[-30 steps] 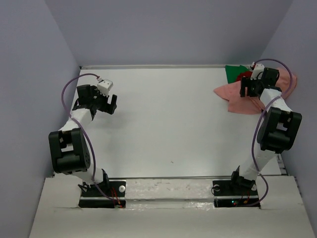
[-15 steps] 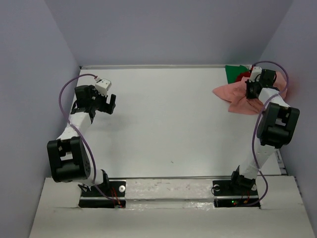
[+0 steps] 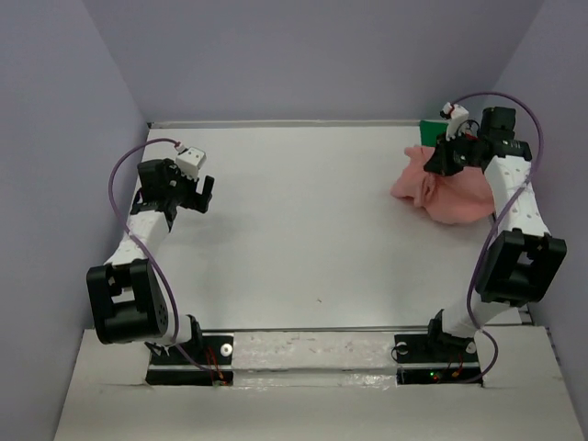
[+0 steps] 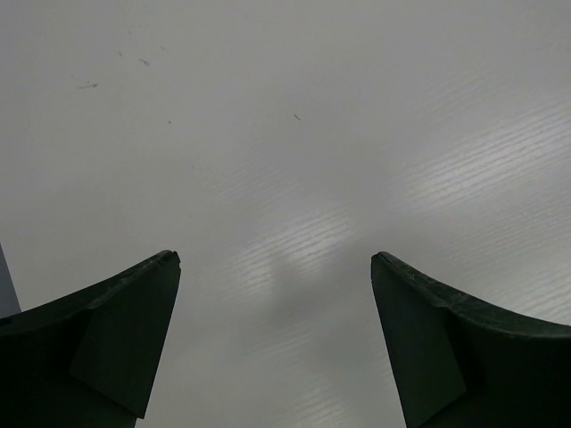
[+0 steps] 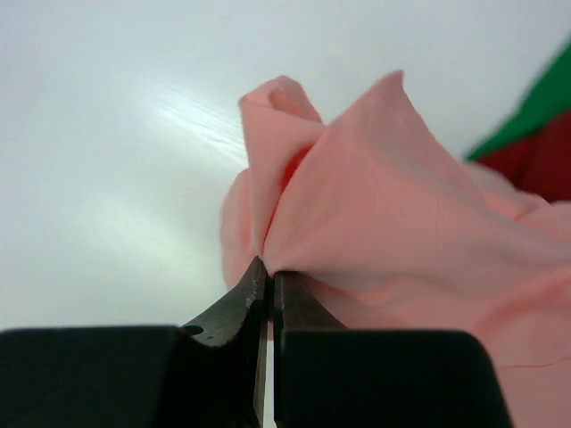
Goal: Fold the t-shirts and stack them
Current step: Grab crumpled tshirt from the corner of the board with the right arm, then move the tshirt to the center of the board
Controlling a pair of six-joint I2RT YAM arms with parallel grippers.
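We have the right claw (image 3: 443, 158) clenched on a fold of the pink shirt (image 3: 441, 195), out toward 2 o'clock on the bench (image 3: 303, 220). In the wrist view the claw (image 5: 268, 275) has its jaws pressed together with only a thin pinch of pink cloth (image 5: 375, 214) between them. The fabric rises from that pinch into a peaked ridge, so we judge the grip is on a gathered edge, not a flat layer. A grip like that suits dragging the shirt free of the heap, but not yet folding it.

The pink shirt lies bunched in a mound rather than spread. Behind it, toward 1 o'clock, a corner of the green shirt (image 3: 430, 128) shows at the back edge of the bench. The wrist view also shows the green shirt (image 5: 542, 96) with the red shirt (image 5: 546, 153) just under it, both partly covered by the pink one. All three sit together in one corner, so we take it that no shirt is folded yet and the task is at its start.

The left claw (image 3: 197, 189) waits over bare bench near 10 o'clock, well apart from the shirts. Its jaws stand wide with nothing between them (image 4: 272, 260). We think it is parked there so it can take a second corner once the pink shirt reaches the middle.
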